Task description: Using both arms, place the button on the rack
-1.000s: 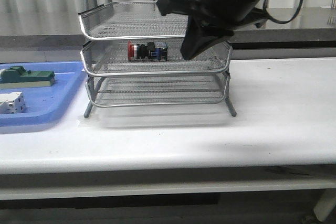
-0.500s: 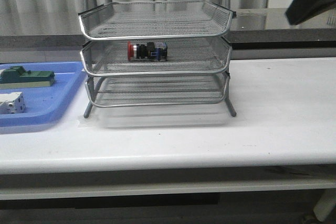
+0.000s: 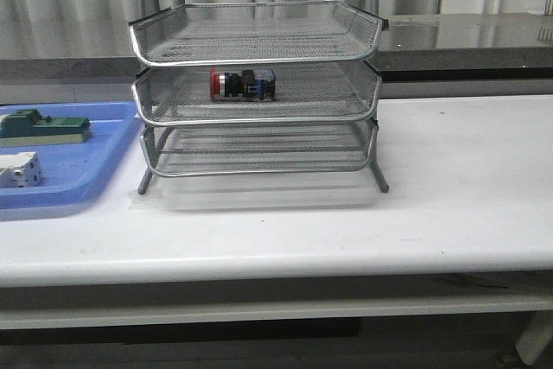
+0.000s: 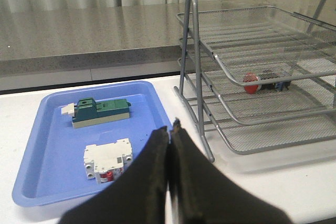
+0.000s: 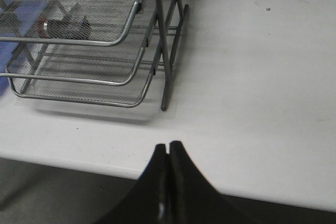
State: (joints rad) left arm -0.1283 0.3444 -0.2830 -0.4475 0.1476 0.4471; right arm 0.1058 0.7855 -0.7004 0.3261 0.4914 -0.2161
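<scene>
Change: right arm, which hung dark over the rack a second ago and sat at the upper right corner half a second ago, is gone from the front view; button has not shifted.
Left gripper (image 4: 169, 129): fingers pressed together tip to tip, nothing between them; raised above the near edge of the blue tray, clear of the rack.
Right gripper (image 5: 168, 148): fingers likewise closed flat against each other, holding nothing; above the table's front edge, well apart from the rack.
Button (image 3: 243, 84): lies on its side on the rack's middle tier, left of that tier's centre, red cap toward the blue tray, black-and-blue body toward the tier's centre. Touched by neither gripper.
Rack (image 3: 257, 117): three mesh tiers, upright on its legs on the white table (image 3: 449, 196); top and bottom tiers hold nothing visible.
Blue tray (image 3: 99, 157): just left of the rack, flat on the table.
Green-and-grey block (image 3: 43, 127): in the tray, far side from the rack's front.
White boxy part (image 3: 19, 169): in the tray, nearer the table's front edge than the block.
</scene>
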